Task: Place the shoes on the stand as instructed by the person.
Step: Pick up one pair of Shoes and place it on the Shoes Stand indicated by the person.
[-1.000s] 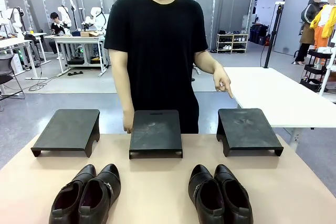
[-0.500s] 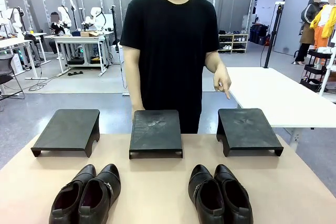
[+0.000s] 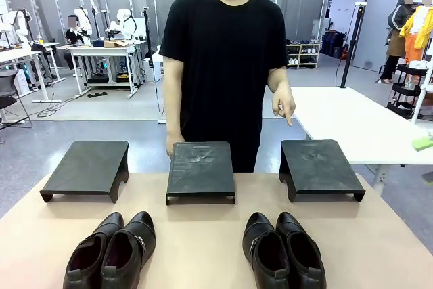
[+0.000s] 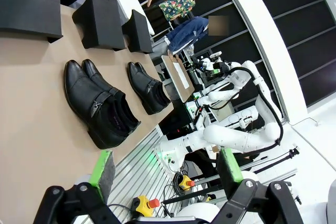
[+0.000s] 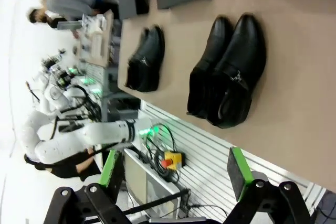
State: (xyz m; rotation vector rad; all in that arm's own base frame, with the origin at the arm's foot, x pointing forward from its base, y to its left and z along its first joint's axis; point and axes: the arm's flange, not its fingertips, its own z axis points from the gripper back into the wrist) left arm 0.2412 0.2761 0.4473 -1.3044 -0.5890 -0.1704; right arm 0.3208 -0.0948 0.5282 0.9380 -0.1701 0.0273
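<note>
Person (image 3: 226, 65) has stepped toward the robot's right since a second ago and now stands squarely behind the middle stand (image 3: 201, 169). The pointing hand (image 3: 284, 105) has drawn in higher, forefinger down, short of the right stand (image 3: 318, 167).

Bench (image 3: 203, 235): tan, with the left stand (image 3: 88, 167) completing the far row. Nearer the robot sit the left pair of shoes (image 3: 111, 252) and the right pair (image 3: 284, 252) (toes toward the stands), all unmoved.

Behind is a white table (image 3: 352, 123), with the right pincer's green pad (image 3: 423, 142) newly in view against its edge.

Left pincer (image 4: 165, 167) and right pincer (image 5: 173, 170) both gape wide, holding nothing.
</note>
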